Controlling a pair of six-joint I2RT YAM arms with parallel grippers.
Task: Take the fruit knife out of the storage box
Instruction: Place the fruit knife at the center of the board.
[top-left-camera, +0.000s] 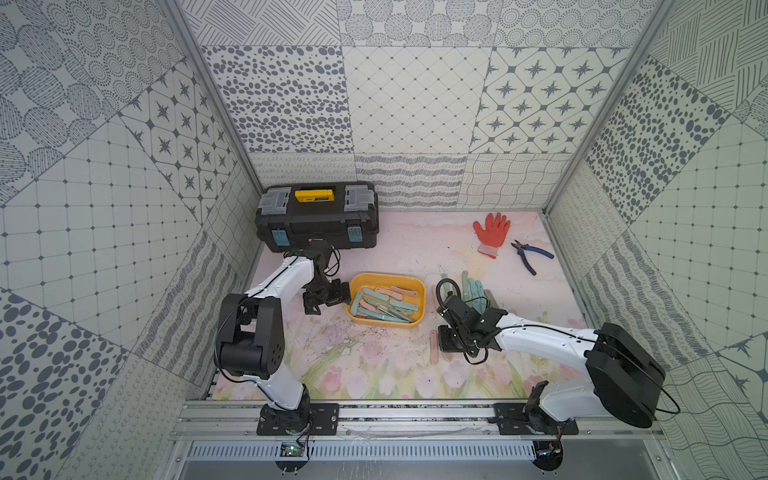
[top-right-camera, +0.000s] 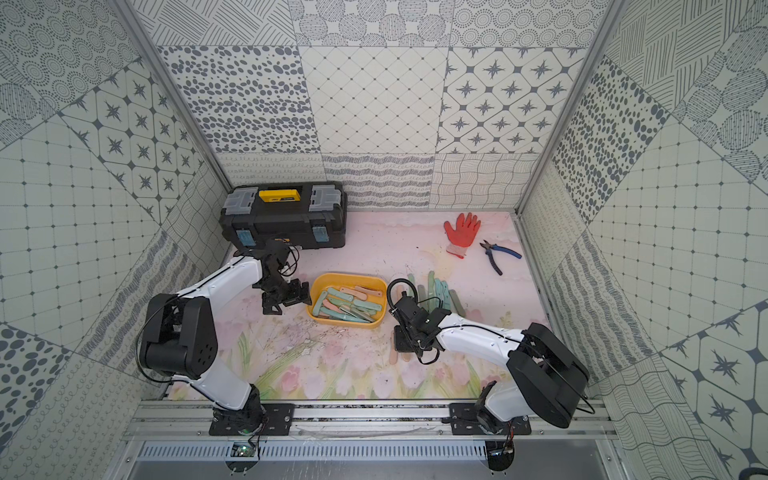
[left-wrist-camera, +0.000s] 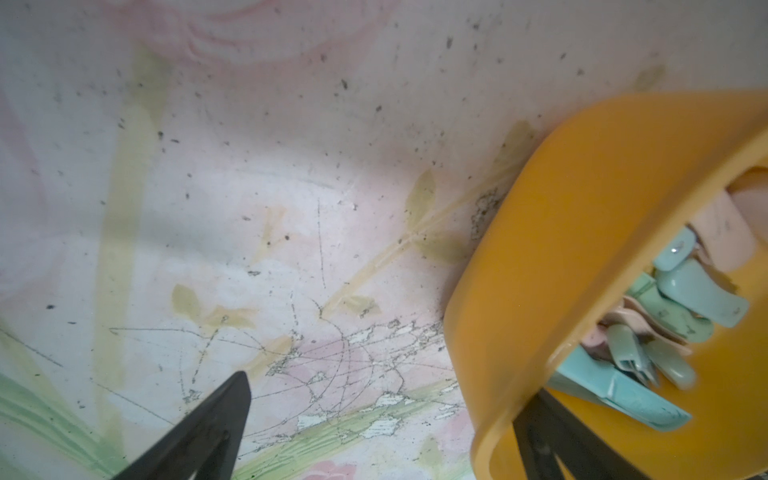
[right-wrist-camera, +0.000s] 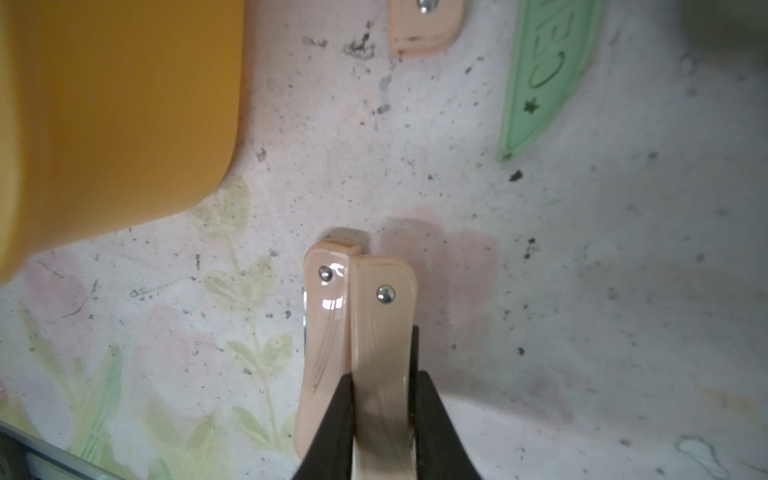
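The right gripper (right-wrist-camera: 382, 386) pinches a glossy, round-ended peach plastic fruit knife (right-wrist-camera: 380, 316), outside the smooth yellow storage box (right-wrist-camera: 124, 104) and low over, perhaps touching, the scuffed floral mat (right-wrist-camera: 582, 291). The left gripper (left-wrist-camera: 388, 388) stands with jaws spread astride the box's rounded wall.

Yellow storage box (right-wrist-camera: 104, 104) — smooth plastic. Pink fruit knife (right-wrist-camera: 382, 340) — glossy plastic handle, metal rivet (right-wrist-camera: 385, 294). Table mat (left-wrist-camera: 291, 166) matt, scratched.

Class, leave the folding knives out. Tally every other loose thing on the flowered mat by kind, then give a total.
Black toolbox: 1
Yellow storage box: 1
Red glove: 1
Blue-handled pliers: 1
Total: 4
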